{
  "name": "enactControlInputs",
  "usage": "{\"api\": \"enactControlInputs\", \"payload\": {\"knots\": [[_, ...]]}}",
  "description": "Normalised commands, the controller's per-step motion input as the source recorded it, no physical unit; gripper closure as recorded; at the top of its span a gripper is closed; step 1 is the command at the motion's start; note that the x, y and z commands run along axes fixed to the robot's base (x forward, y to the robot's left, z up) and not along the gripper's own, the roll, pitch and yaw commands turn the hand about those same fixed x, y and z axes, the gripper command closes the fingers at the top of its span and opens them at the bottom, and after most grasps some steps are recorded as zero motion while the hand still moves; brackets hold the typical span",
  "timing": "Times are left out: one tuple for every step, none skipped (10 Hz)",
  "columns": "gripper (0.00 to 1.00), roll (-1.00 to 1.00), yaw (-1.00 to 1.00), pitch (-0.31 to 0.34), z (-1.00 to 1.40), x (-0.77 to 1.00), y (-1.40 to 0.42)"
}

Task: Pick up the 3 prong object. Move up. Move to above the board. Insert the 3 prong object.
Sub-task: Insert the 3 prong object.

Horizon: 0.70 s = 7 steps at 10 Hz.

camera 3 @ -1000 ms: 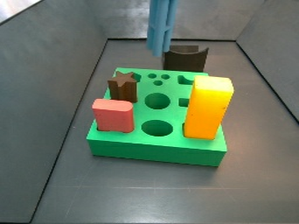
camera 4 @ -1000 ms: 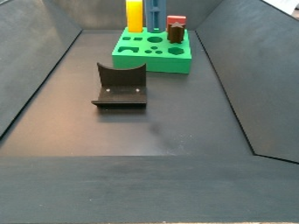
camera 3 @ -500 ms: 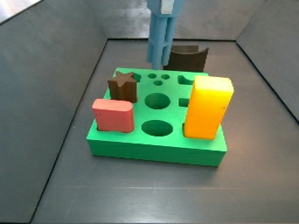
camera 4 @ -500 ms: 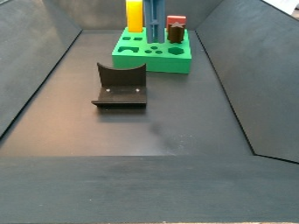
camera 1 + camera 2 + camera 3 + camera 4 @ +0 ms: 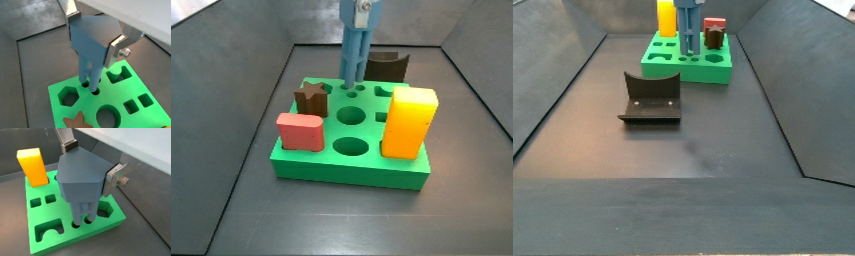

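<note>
Insertion stage. The gripper [image 5: 100, 37] stood directly above the far edge of the board [image 5: 331, 165], its silver fingers [image 5: 115, 174] clamped on the broad upper body of the 3 prong object [image 5: 91, 47]. The light-blue piece hung upright, and in both wrist views its prong tips were still just above the small holes near the board's edge. In a side view the piece [image 5: 353, 50] rose as a slim column behind the brown star block [image 5: 310, 98], with the orange-yellow block [image 5: 409, 122] and the red block [image 5: 299, 131] standing nearer the camera and the dark arch block [image 5: 386, 67] behind the board. In the other side view, the fixture [image 5: 651, 97] stood on the bench [image 5: 687, 150], well apart from the board [image 5: 690, 63].

The piece appeared to be rigid, light moulded plastic with a smooth, probably slippery surface. Its narrow prongs looked the weakest part and would likely bind or bend if pushed off-axis, so a hold on the wide upper block, as shown, seemed best. The arm came in from above, with the wrist pointing straight down over the holes.
</note>
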Motion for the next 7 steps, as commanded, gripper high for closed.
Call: {"api": "enactControlInputs", "payload": {"knots": [[1.00, -0.05, -0.05, -0.044, -0.08, 0.23, 0.00], [1.00, -0.09, -0.04, -0.036, 0.00, 0.22, 0.00], [1.00, -0.12, -0.01, -0.027, 0.00, 0.23, 0.04], [1.00, -0.08, 0.00, -0.016, -0.01, 0.11, 0.09], [1.00, -0.01, 0.00, 0.000, -0.03, 0.03, 0.06], [1.00, 0.00, 0.00, 0.000, -0.06, 0.00, 0.00], [1.00, 0.01, 0.00, 0.000, -0.11, 0.00, 0.00]]}}
